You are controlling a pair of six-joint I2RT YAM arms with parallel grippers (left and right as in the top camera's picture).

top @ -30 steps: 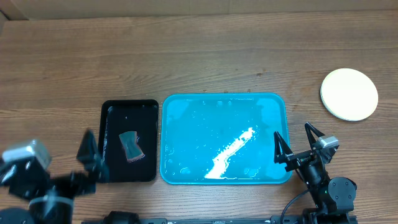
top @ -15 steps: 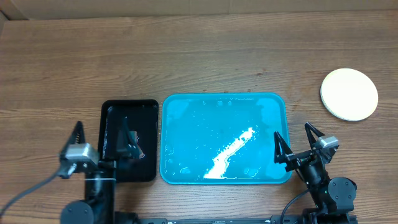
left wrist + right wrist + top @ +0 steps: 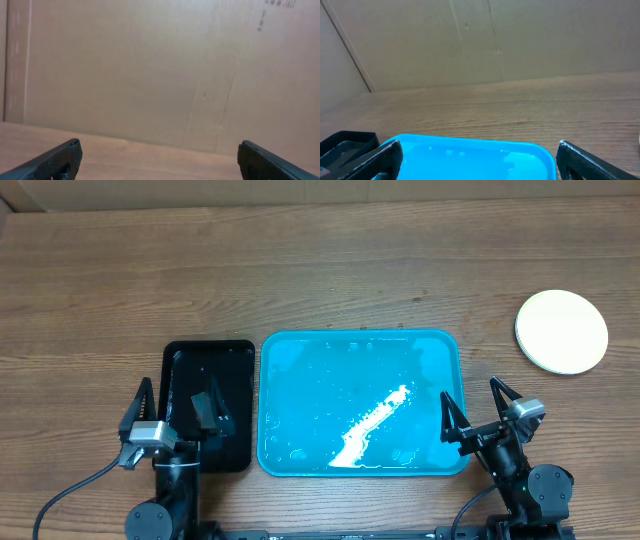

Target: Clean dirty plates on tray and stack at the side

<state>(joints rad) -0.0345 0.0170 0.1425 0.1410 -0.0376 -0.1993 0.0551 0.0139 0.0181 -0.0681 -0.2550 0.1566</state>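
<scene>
The cyan-blue tray point(image 3: 300, 350) lies wet and bare at the table's middle, with a bright glare streak across it. It also shows in the right wrist view point(image 3: 470, 150). A stack of pale plates point(image 3: 561, 331) sits at the far right on the table. My left gripper point(image 3: 178, 407) is open and empty at the front left, over the near end of the black tray. My right gripper point(image 3: 470, 408) is open and empty at the blue tray's front right corner. The left wrist view shows only the open fingers point(image 3: 159, 160), table and cardboard wall.
A smaller black rectangular tray point(image 3: 200, 352) lies just left of the blue tray; my left gripper hides most of what lies in it. A cardboard wall point(image 3: 485, 40) stands along the table's far edge. Bare wood surrounds both trays.
My left arm has swung in from the far left and is still moving at the black tray's near end, hiding the sponge seen there earlier. The right arm has not moved.
</scene>
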